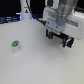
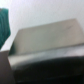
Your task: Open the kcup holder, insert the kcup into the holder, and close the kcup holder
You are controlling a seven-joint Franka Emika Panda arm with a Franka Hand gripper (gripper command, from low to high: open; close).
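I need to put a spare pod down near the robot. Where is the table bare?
Bare white table spreads from the kcup toward the exterior view's right and near edge. It is crowded under the gripper and along the far edge.

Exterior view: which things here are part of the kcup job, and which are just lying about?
Job things:
- the kcup, green-topped, on the white table
- the gripper
- a blurred boxy thing in the wrist view, possibly the holder

Just there:
- the white post at the back
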